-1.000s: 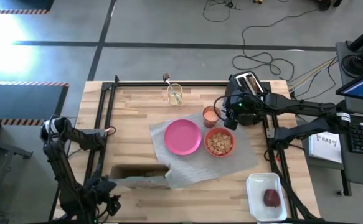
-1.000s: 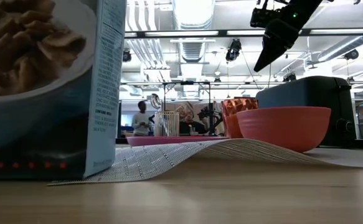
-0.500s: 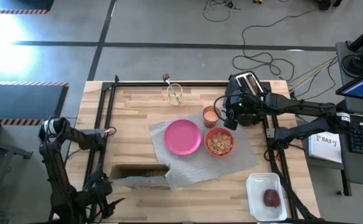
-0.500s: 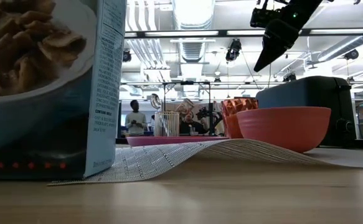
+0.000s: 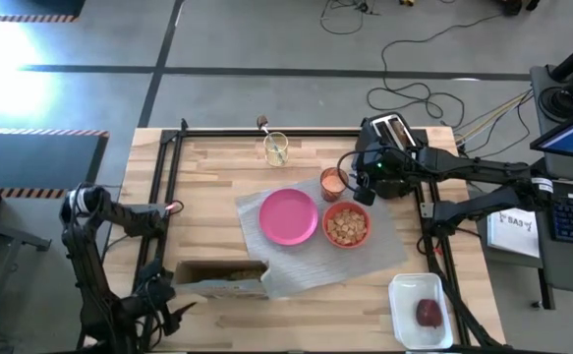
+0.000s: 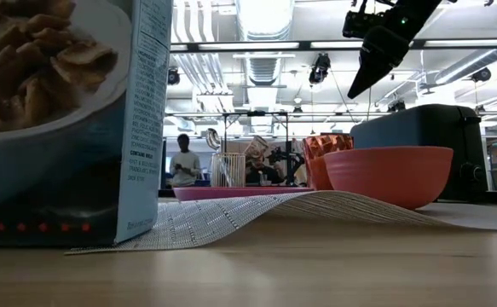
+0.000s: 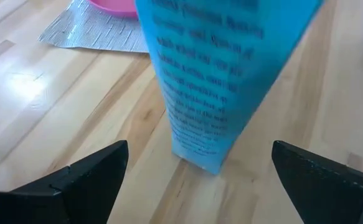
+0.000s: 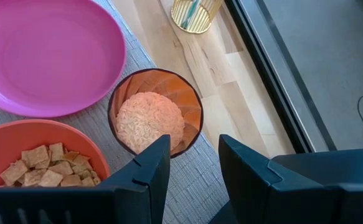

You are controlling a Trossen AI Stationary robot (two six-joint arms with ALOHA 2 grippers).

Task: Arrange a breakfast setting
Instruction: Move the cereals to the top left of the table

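A grey placemat (image 5: 365, 251) lies mid-table and bears a pink plate (image 5: 289, 216), a red-orange bowl (image 5: 346, 225) of cereal and an orange cup (image 8: 155, 118) filled with something pale. My right gripper (image 8: 193, 163) hangs above the cup, open a little with nothing between its fingers. A blue cereal box (image 7: 225, 74) stands upright at the placemat's near left corner. My left gripper (image 7: 197, 186) is at the box's left end, open wide, with both fingers clear of it. A spoon (image 5: 263, 124) stands in a clear glass (image 5: 275, 148). A dark-red fruit (image 5: 429, 312) lies in a white tray (image 5: 404, 295).
A black toaster (image 5: 394, 133) stands at the far right, just behind my right arm. The placemat (image 6: 274, 213) humps up between the box (image 6: 60, 119) and the bowl (image 6: 389, 175). Bare wood lies at the far left and along the near edge.
My left gripper has rolled about and shifted slightly beside the cereal box's left end. The box stands where it was. My right arm has kept still.
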